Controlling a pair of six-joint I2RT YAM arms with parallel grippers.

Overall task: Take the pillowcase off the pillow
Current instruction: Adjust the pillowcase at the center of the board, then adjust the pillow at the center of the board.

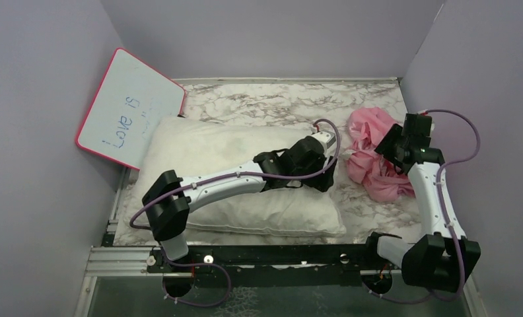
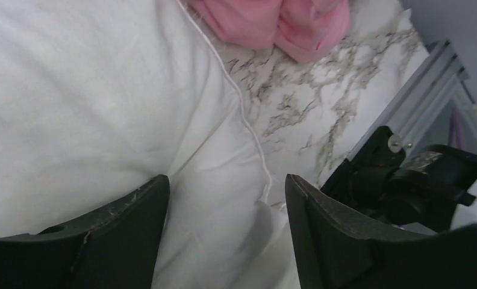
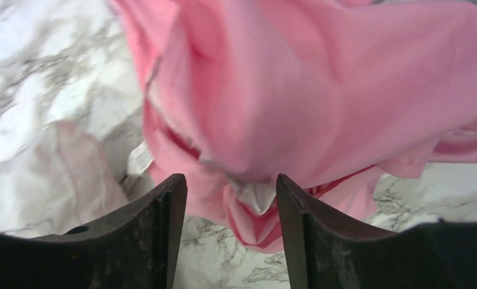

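**Asker:** Where is the pillowcase relative to the pillow?

**Me:** The pillowcase [image 1: 372, 165] is a crumpled pink heap just off the right end of the pillow [image 1: 199, 148]. It lies on the marble tabletop [image 1: 278, 102] and none of it is around the pillow. I cannot tell whether its edge touches the pillow's corner. The pillow is bare and white, with its long axis running left to right. The heap is too bunched to show an axis of its own.

**Asker:** Which of your hands is closer to the cloth?

**Me:** My right gripper [image 3: 231, 186]. It hangs directly above the heap, pointing down, and pink folds fill the gap below its fingers. Its jaws are parted and pinch nothing.

**Asker:** And your left?

**Me:** My left arm lies stretched across the pillow's length. Its left gripper [image 2: 227, 186] sits over the pillow's right end, tilted downward. Those jaws are also apart and hold nothing, with only white pillow fabric and a seam cord beneath them.

**Asker:** What is left to do?

**Me:** I judge the cover to be fully off. Any tidying would fall to my right arm, with the cloth straight below it.
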